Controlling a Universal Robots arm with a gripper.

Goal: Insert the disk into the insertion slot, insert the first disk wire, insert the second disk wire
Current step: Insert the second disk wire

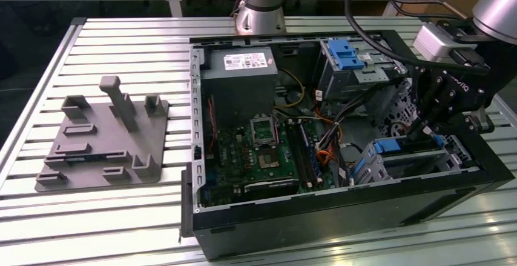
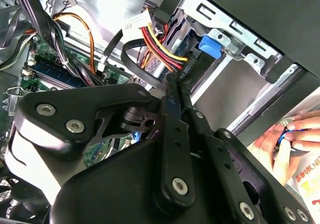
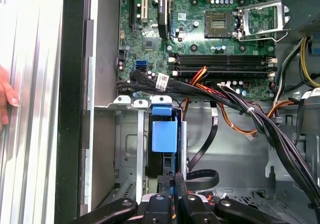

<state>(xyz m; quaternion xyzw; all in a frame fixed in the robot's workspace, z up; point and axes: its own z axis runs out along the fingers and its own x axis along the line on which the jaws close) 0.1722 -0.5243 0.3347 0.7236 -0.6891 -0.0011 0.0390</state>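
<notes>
Slatted metal surface carries the open PC case; the disk already sits edge-up in the insertion slot. End effector hovers right over it, fingers pinched together, looks like on a dark cable end, so I'd keep that plug square to the port and ease in gently.

Open black computer case lying on slatted metal bench. Inside it: green motherboard with empty CPU socket, grey power supply, taller grey cage with blue latch, bundled black cables, red, yellow and orange wires. Grey fixture plate with upright pegs sits on bench, well apart at exterior view's left.
</notes>
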